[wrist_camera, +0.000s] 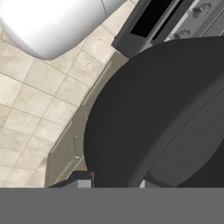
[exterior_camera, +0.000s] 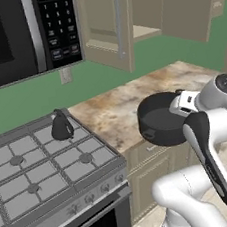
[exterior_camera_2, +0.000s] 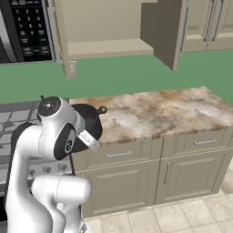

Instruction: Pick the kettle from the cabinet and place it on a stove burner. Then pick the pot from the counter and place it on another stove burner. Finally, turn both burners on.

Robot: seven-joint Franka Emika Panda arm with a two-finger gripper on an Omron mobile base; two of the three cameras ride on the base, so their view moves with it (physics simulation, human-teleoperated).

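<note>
Left base view shows me the wide, low dark-grey round pot [exterior_camera: 162, 119] lifted off the beige-brown marbled stone tabletop [exterior_camera: 120, 107] and hanging at its front edge, near the corner that meets the silver gas range [exterior_camera: 46, 164]. The arm's two-finger gripper [exterior_camera: 181, 104] has its jaws drawn narrow on the pot's rim on the side away from the range, so I read this as a firm pinch on the pot wall. The small black cone-shaped kettle [exterior_camera: 61, 126] already stands on the rear burner nearest the tabletop, and the beige wooden wall cabinet [exterior_camera: 106, 26] hangs open above. So the step in hand, as I judge it, is carrying the pot across to another burner. In the hand view the pot's dark bowl [wrist_camera: 153, 113] hangs over the cabinet fronts and the tiled floor, which tells me it is tipped in the grip, held from one side only. I would keep the travel slow and level, since a one-sided hold lets a broad pot swing or slip. I would aim for the front burner cap [exterior_camera: 86, 158] next to the tabletop corner, passing in front of the kettle and clear of its tall handle. I would lower it until the base sits flat on the grate, centred over the cap, and only then part the jaws.
</note>
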